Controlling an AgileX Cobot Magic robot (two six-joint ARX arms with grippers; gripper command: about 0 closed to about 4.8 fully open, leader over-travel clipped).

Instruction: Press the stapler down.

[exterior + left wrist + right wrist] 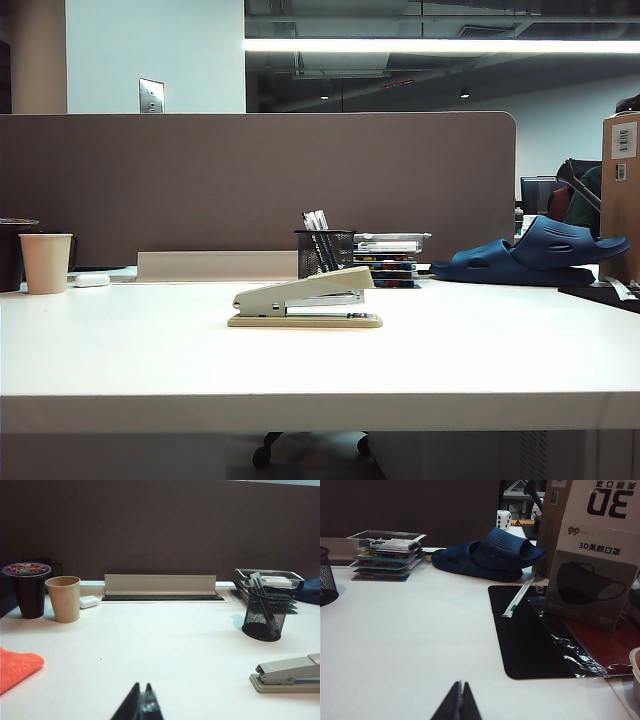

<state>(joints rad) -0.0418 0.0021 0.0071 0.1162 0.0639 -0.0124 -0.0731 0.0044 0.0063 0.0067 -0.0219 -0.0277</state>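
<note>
Left claw point(141, 703) and right claw point(460, 702) closed, well apart from stapler point(305, 299)

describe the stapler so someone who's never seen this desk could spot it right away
Start at the white table in front of the brown partition and find the black mesh pen cup near its middle. The stapler lies just in front of that cup, alone on the open surface. It is the only long, low beige wedge there, with a silver magazine. The left gripper and right gripper are both shut, away from it.
</note>
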